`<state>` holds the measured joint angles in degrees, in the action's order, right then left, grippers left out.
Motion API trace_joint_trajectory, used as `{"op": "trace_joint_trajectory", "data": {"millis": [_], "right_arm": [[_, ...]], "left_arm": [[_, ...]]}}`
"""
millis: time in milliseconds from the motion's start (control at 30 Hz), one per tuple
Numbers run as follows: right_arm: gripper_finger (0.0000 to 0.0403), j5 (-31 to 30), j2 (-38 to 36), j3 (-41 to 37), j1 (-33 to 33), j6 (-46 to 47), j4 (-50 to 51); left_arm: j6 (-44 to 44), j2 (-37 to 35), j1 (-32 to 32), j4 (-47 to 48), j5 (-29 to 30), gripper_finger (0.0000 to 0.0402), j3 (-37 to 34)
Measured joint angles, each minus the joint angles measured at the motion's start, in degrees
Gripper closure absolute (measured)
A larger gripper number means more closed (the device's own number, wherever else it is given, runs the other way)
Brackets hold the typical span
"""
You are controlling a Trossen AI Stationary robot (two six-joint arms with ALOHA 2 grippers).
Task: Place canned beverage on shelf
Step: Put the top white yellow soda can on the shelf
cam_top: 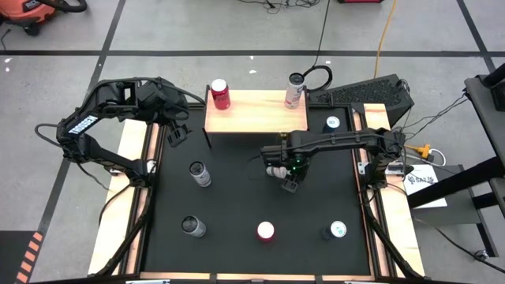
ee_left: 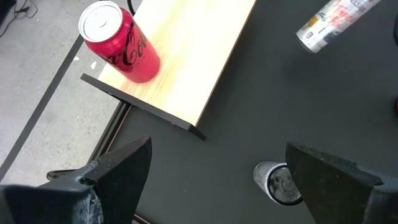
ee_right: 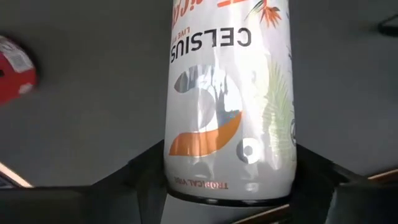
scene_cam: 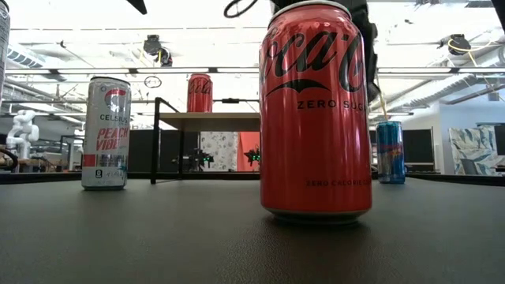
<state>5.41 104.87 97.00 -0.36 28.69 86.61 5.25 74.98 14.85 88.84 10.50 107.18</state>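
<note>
The right end effector (cam_top: 289, 178) is over the middle of the black surface (cam_top: 237, 197), just in front of the shelf (cam_top: 252, 118), its fingers (ee_right: 137, 174) closed on a white Celsius can (ee_right: 227, 99). The left end effector (cam_top: 178, 126) hangs open beside the shelf's left end. On the shelf stand a red can (cam_top: 220, 94) at the left and a white can (cam_top: 294, 91) at the right. Five more cans stand on the surface.
</note>
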Motion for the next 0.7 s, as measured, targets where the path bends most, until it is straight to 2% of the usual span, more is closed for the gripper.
{"op": "trace_joint_trajectory", "data": {"millis": [133, 367, 700], "right_arm": [[0.0168, 0.93, -0.04, 0.89, -0.05, 0.62, 2.68], [0.0176, 9.75, -0.01, 0.65, 0.09, 0.59, 3.20], [0.0171, 6.50, 0.01, 0.65, 0.06, 0.67, 3.41]], "left_arm": [[0.27, 0.00, 0.01, 0.04, 0.01, 0.0028, 0.00], [0.27, 0.00, 0.02, 0.04, 0.00, 0.0028, 0.00], [0.29, 0.01, 0.02, 0.04, 0.00, 0.0028, 0.00]]}}
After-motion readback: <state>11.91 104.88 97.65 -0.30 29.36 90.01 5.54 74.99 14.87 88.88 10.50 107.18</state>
